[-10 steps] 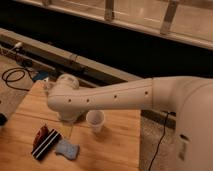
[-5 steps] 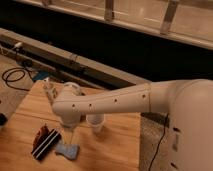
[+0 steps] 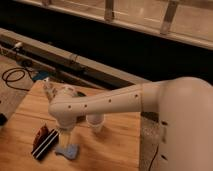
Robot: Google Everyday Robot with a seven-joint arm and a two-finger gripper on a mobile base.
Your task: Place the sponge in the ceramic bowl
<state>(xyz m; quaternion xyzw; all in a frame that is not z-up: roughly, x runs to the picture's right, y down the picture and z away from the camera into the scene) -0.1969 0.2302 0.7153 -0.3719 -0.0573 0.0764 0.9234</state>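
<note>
The sponge (image 3: 70,150) is a small light-blue pad lying flat on the wooden table (image 3: 115,145) near its front edge. My white arm reaches in from the right, and its wrist (image 3: 65,107) bends down over the table. The gripper (image 3: 65,138) hangs from the wrist well above the sponge's left part, right over it. Only a bit of the ceramic bowl's rim shows behind the wrist; the arm covers the table's far middle.
A black block (image 3: 44,142) with white stripes and a red side lies just left of the sponge. A white cup (image 3: 95,122) stands upright to the right of the gripper. Cables (image 3: 15,76) lie on the floor at the left, and a dark wall runs behind the table.
The wrist has come down a little, bringing the gripper down over the sponge. The sponge, block and cup have not moved.
</note>
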